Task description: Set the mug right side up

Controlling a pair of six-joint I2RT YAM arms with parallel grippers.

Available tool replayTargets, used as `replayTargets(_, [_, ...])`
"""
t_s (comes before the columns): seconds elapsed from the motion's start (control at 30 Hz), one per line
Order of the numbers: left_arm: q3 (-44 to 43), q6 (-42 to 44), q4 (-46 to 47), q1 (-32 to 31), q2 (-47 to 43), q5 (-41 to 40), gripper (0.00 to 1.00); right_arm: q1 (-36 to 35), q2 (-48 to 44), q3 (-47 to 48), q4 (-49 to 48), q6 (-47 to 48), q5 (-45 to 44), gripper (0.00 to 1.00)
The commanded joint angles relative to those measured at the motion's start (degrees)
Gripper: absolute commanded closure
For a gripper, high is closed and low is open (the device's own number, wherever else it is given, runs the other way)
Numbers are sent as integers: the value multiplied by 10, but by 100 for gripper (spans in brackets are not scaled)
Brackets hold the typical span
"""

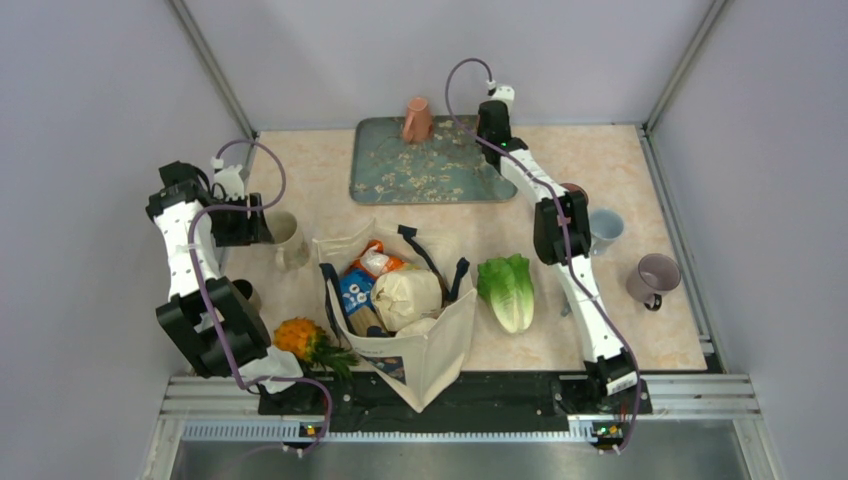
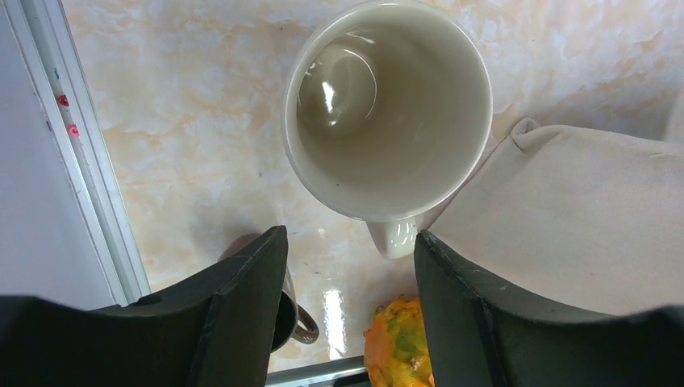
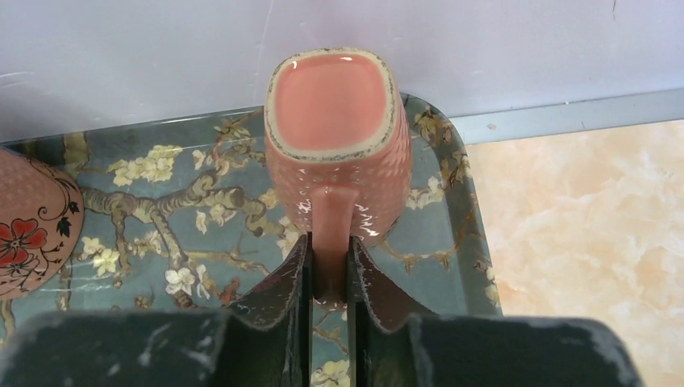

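Note:
A pink textured mug stands upside down on the floral tray at the back, its flat base facing up. In the right wrist view the mug has its handle toward me. My right gripper is shut on that handle, and in the top view it sits just right of the mug. My left gripper is open and empty above a cream mug that stands upright. In the top view the left gripper is at the left, beside that cream mug.
A tote bag of groceries stands at the front centre, with a lettuce to its right. An orange fruit and a dark mug are at the front left. A blue mug and a purple mug are at the right.

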State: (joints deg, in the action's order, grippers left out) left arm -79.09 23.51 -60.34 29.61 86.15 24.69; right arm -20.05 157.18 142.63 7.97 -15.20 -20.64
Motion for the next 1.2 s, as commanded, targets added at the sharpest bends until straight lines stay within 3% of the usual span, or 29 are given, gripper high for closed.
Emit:
replayTargets(0.0, [-25, 5, -9, 4, -5, 20, 36, 4, -14, 17, -38, 34, 11, 94])
replayTargets(0.07, [-28, 6, -11, 4, -8, 24, 36, 4, -36, 4, -41, 37, 18, 100])
replayTargets(0.23, [-47, -1, -11, 4, -9, 43, 37, 8, -140, -96, -83, 19, 60, 100])
replayTargets(0.5, [-89, -54, 13, -13, -13, 110, 39, 27, -336, -381, -220, -102, 133, 100])
replayTargets(0.67, [-116, -72, 10, -53, -19, 123, 38, 32, -428, -498, -276, -135, 156, 100])
replayTargets(0.9, [-217, -128, 15, -171, -9, 125, 34, 33, -590, -591, -294, -142, 204, 100])
replayTargets(1.17, [-299, -332, 160, -344, 19, 197, 32, 26, -815, -737, -324, -239, 262, 100])
